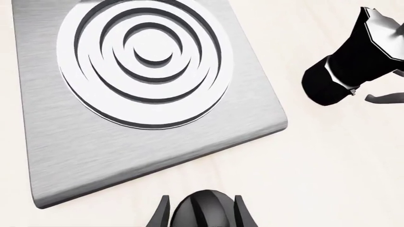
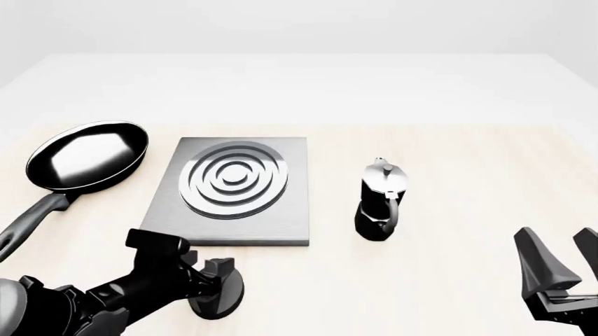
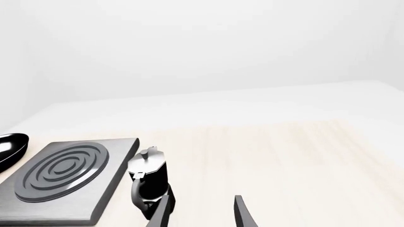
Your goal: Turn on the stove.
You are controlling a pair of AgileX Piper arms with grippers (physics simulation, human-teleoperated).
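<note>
**Left arm closes in on the stove's knob**

Here, the left gripper [image 2: 220, 285] sits low over the desk [image 2: 449, 266] with its jaws set on either side of the black round knob [image 2: 217, 294], which stands on the desk just in front of the stove's near edge, apart from the slab. In the left wrist view the knob [image 1: 200, 210] fills the gap between the two dark fingertips [image 1: 162, 213]; whether the pads are actually pressing on it or merely flanking it cannot be told from these pictures. The stove [image 2: 238, 217], a grey brushed-metal slab with a ringed oval burner [image 2: 234, 180], lies near the middle of the desk, between the frying pan [image 2: 86, 155] at the left and the little coffee pot [image 2: 380, 203] at the right, touching neither.

The right gripper [image 2: 561, 269] waits at the near right edge of the front view, its jaws spread and holding nothing, well apart from the stove.

The step in hand appears to be taking hold of the knob. The next move likely calls for a firm pinch on its ridged rim, then a twist of the wrist about the knob's own axis, keeping it from sliding across the desk.
</note>
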